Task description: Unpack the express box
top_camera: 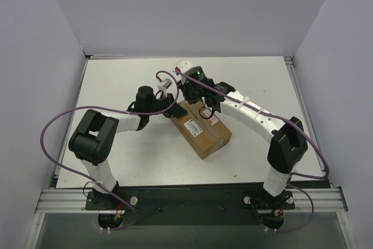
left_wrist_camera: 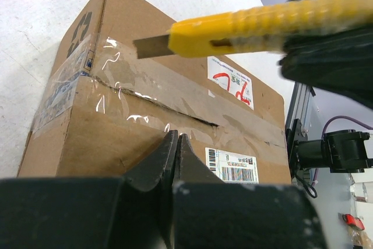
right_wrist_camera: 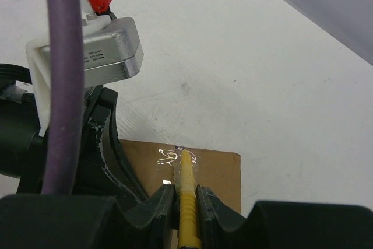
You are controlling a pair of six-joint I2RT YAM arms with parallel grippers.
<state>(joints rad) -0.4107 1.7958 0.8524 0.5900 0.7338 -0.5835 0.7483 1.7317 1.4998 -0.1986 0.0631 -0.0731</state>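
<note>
The express box (top_camera: 201, 132), a brown carton with a white label and red marks, lies at an angle in the middle of the table. My right gripper (right_wrist_camera: 186, 193) is shut on a yellow utility knife (right_wrist_camera: 187, 176). The blade is out and hovers over the taped seam at the box's far end (right_wrist_camera: 218, 173). In the left wrist view the knife (left_wrist_camera: 245, 24) hangs just above the box top (left_wrist_camera: 116, 138), where a dark slit shows in the tape. My left gripper (left_wrist_camera: 177, 137) is shut with nothing in it, at the box's far left end (top_camera: 173, 111).
The box sits on a white tabletop (top_camera: 116, 86) enclosed by grey walls. Purple cables loop from both arms. The left arm's wrist camera (right_wrist_camera: 111, 51) is close beside the right gripper. An aluminium rail (top_camera: 186, 199) runs along the near edge.
</note>
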